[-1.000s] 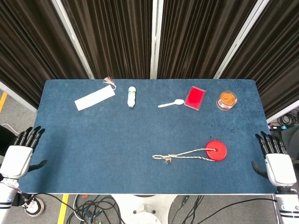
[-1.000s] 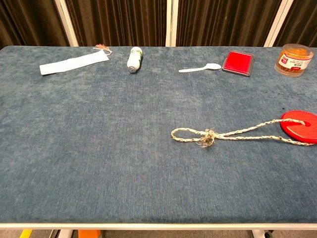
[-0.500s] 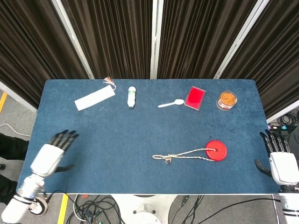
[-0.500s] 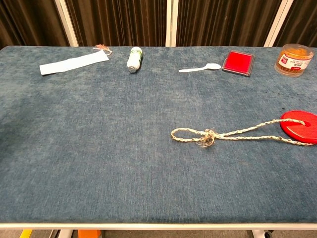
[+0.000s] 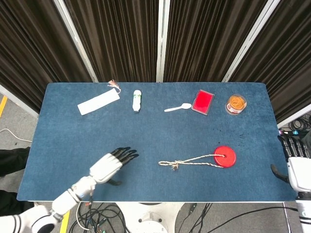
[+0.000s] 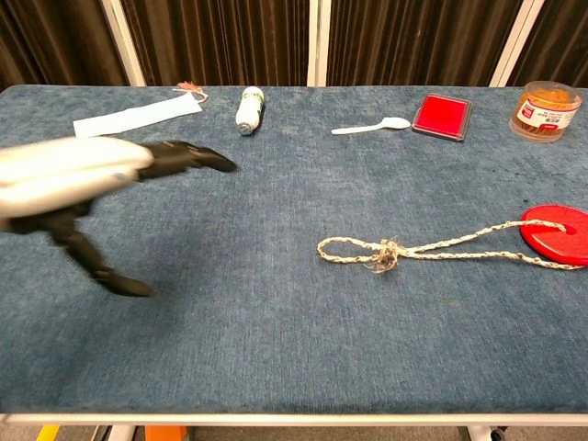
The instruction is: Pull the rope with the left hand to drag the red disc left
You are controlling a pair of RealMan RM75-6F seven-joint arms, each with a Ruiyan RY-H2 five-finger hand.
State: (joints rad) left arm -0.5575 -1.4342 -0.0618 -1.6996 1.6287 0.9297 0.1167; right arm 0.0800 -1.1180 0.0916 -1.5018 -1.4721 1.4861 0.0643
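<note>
Above the blue table (image 5: 73,136), the left hand (image 5: 111,163) hovers with fingers spread, holding nothing, left of the rope (image 5: 192,160). Its far end joins the red disc (image 5: 225,156). The right hand (image 5: 295,162) sits at the right edge, fingers released.

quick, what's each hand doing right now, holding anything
Left hand: open, fingers extended toward the knotted beige rope, holding nothing.
Right hand: open, holding nothing, at the right edge of the blue table.

Overhead head view; low chest view.
</note>
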